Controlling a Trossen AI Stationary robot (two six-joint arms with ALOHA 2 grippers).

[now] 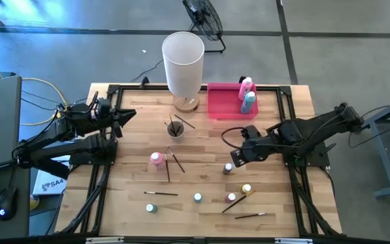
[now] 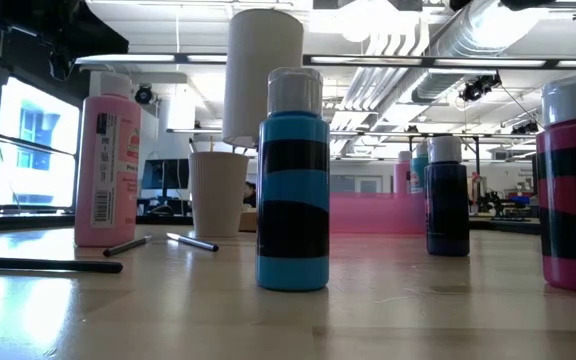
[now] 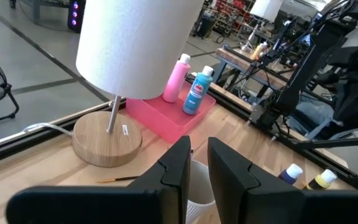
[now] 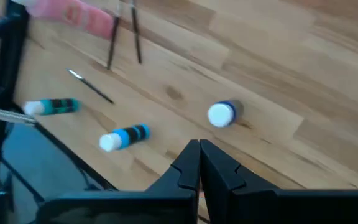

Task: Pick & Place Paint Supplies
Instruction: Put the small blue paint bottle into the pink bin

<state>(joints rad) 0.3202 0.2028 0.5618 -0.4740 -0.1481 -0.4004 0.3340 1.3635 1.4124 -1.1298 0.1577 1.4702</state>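
A tall pink bottle (image 1: pixel 247 86) and a teal one (image 1: pixel 249 102) stand upright side by side. Another pink bottle (image 1: pixel 156 159) stands mid-table beside two brushes (image 1: pixel 176 160); more brushes (image 1: pixel 175 126) stand in a cup. Tiny bottles are scattered nearer the front: blue, yellow and pink, all white-capped (image 1: pixel 198 197), with loose brushes (image 1: pixel 161 194) among them.

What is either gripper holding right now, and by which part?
Nothing is held. The right gripper is shut and empty above the table; the left gripper has only a bare gap between its fingers.
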